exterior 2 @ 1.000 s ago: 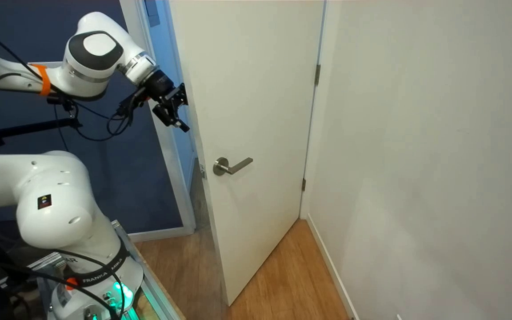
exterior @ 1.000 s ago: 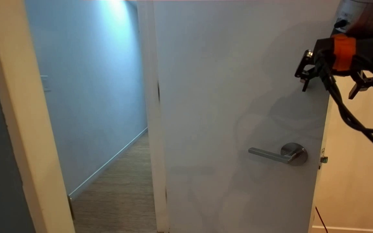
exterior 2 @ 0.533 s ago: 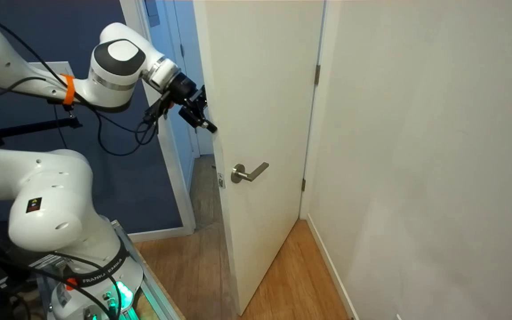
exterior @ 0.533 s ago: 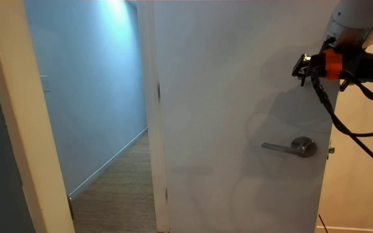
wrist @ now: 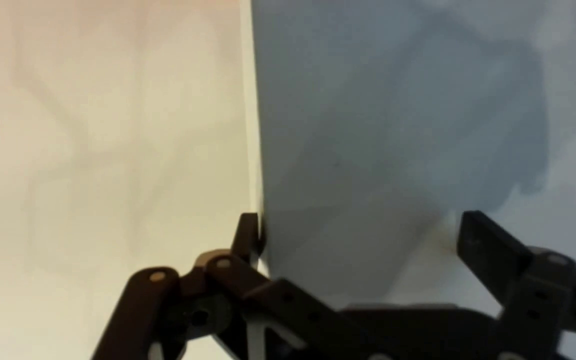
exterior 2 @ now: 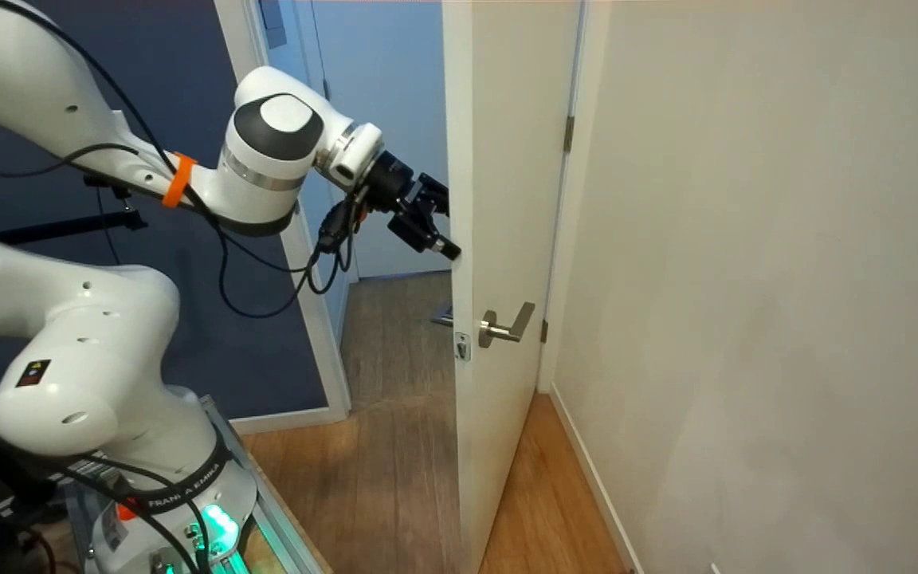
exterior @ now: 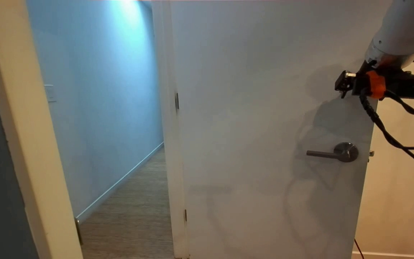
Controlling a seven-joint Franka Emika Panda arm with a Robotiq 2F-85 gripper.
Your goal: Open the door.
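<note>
The white door (exterior: 250, 126) stands ajar, well away from its frame; it also shows edge-on in an exterior view (exterior 2: 507, 199). Its silver lever handle (exterior: 346, 152) is level and shows in both exterior views (exterior 2: 511, 327). My gripper (exterior 2: 443, 227) is at the door's free edge, above the latch and handle, and grips nothing. In the wrist view the gripper's fingers (wrist: 359, 225) are wide apart. One finger is at the door edge, and the other is over the shadowed door face (wrist: 358, 140). Whether that second finger touches the face cannot be told.
A white wall (exterior 2: 746, 279) stands beyond the door's hinge side. The white door frame (exterior: 45, 144) borders the doorway, with a blue-lit hallway (exterior: 106, 90) behind. The robot base (exterior 2: 180, 494) is on a metal-edged stand. Cables hang from the arm.
The door has swung further toward the white wall and now shows nearly edge-on. My arm has reached forward with it, the gripper staying at the door's edge and keeping its height.
</note>
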